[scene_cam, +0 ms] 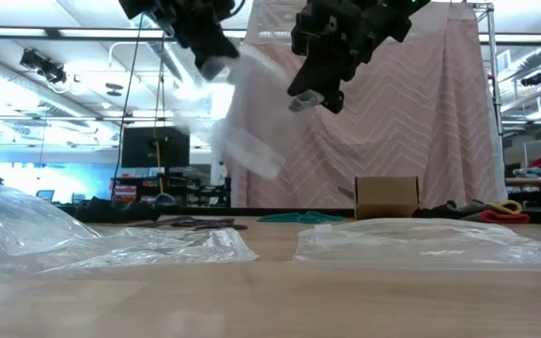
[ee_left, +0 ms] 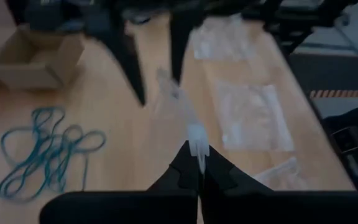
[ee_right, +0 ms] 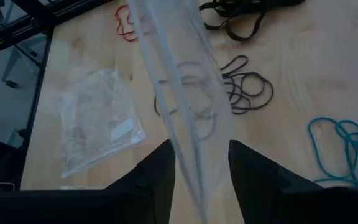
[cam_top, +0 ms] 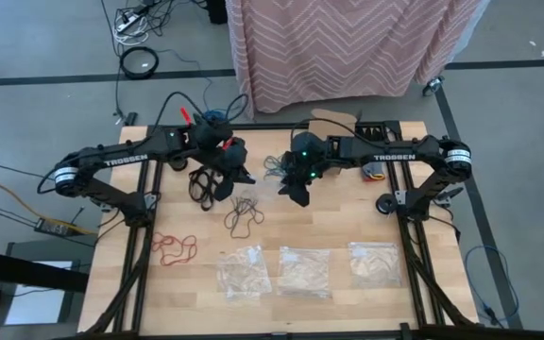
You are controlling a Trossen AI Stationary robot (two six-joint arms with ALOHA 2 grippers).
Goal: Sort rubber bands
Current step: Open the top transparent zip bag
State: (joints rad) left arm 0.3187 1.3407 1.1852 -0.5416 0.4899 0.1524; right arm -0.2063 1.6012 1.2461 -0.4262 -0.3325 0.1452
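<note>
Your left gripper (ee_left: 199, 177) pinches a clear bag (ee_left: 182, 115) between closed fingers; your right gripper's (ee_right: 199, 163) fingers stand apart around it — seemingly loose.

Three clear bags (cam_top: 301, 271) lie in a row on the bench (cam_top: 196, 283); a cardboard box (cam_top: 333, 121) sits well apart from them, before the pink cloth (cam_top: 348, 47).

Two dark arms, white TROSSEN lettering, silver-ringed joints, green wrist lights.

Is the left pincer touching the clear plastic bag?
Touching. The left wrist view shows the left pincer shut on the edge of the clear plastic bag, which stretches away from its tips.
</note>
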